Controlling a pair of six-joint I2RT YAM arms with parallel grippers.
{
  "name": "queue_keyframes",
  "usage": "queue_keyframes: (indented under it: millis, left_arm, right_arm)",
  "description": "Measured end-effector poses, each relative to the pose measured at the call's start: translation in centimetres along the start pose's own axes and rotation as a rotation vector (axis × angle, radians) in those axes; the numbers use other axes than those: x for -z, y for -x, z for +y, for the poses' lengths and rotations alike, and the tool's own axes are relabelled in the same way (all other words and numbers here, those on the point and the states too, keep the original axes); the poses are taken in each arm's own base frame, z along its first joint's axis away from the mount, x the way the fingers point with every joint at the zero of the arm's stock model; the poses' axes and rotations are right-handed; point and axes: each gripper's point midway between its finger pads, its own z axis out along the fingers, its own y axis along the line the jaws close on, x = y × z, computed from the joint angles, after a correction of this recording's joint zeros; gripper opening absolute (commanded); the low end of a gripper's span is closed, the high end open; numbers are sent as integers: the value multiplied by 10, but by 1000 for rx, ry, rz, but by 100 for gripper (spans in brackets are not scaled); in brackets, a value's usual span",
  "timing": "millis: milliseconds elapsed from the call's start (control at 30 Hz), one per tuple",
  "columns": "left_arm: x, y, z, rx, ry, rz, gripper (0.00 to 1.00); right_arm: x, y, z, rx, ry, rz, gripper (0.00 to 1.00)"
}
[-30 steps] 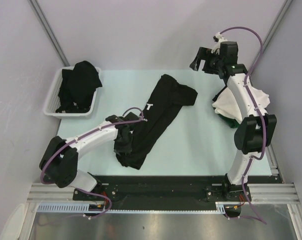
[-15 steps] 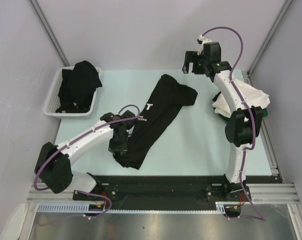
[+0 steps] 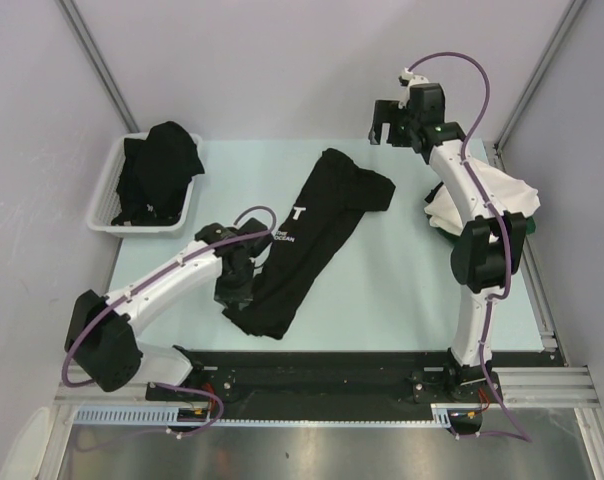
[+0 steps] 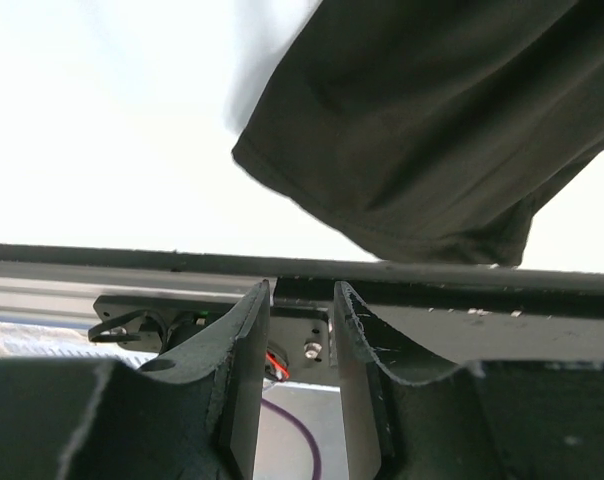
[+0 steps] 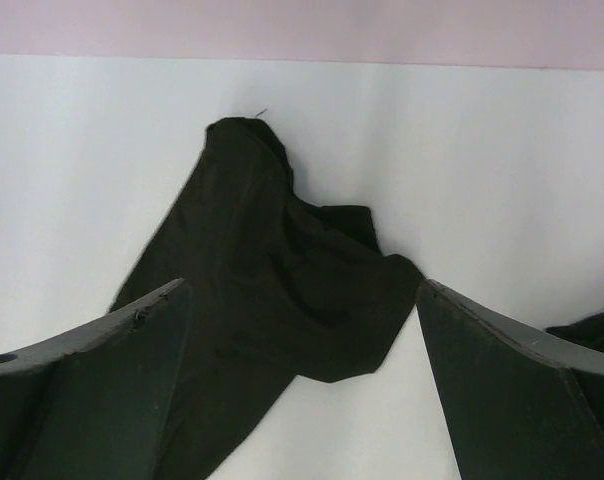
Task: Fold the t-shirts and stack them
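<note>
A black t-shirt with white lettering (image 3: 312,235) lies stretched in a long diagonal strip across the middle of the table. Its lower end shows in the left wrist view (image 4: 432,130), its upper, bunched end in the right wrist view (image 5: 272,260). My left gripper (image 3: 234,292) sits at the left side of the shirt's lower end; its jaws (image 4: 302,290) stand a narrow gap apart with nothing between them. My right gripper (image 3: 384,122) hangs wide open and empty (image 5: 302,290) above the table's far edge, beyond the shirt's upper end. More black shirts (image 3: 160,165) lie heaped in the basket.
A white slotted basket (image 3: 104,190) stands at the far left. A white shirt (image 3: 512,195) lies over a dark green one (image 3: 450,235) at the right edge, partly behind my right arm. The black base rail (image 3: 322,375) runs along the near edge.
My right gripper has shifted slightly left above the table's far edge. My left gripper has shifted slightly left and up at the shirt's lower end.
</note>
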Motion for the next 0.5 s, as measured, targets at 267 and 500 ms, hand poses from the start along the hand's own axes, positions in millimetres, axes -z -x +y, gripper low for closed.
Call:
queue_keyframes:
  millis: [267,500]
  left_arm:
    - [10,51,-24,3,-30,-95,47]
    - [55,113,-46,29,-140,-329,59]
  right_arm:
    - [-33,-27,-29,-161,46,79,100]
    - [-70,-69,-31,-166,55,191,100]
